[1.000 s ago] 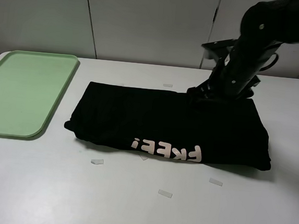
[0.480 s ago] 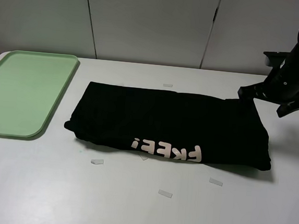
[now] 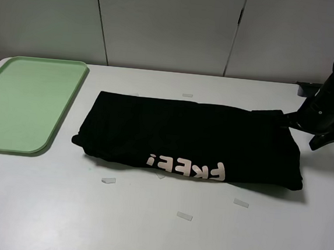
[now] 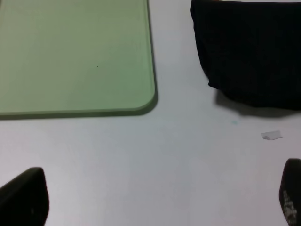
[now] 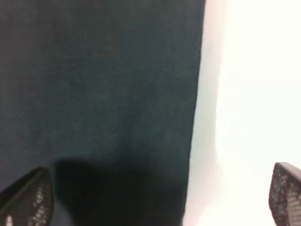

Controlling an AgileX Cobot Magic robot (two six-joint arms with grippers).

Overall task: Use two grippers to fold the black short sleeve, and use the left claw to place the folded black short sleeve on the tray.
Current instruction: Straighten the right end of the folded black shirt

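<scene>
One white table [image 3: 146, 228] fills your high view; on it the black short sleeve [image 3: 189, 136] lies folded into a long band, right of the tray [image 3: 22, 103] and apart from it; your right arm [image 3: 333, 98] leans in at the shirt's far right corner; your right gripper [image 5: 155, 197] has its fingers [image 5: 26, 200] spread wide over the cloth's edge, clamping nothing; your left gripper [image 4: 157, 197] hovers over bare table near the tray's corner and the shirt's left end, fingers [image 4: 23, 200] wide apart and empty; pale letters [image 3: 188, 168] run upside-down along the shirt's near edge; small scraps [image 3: 184, 216] dot the table in front.
</scene>
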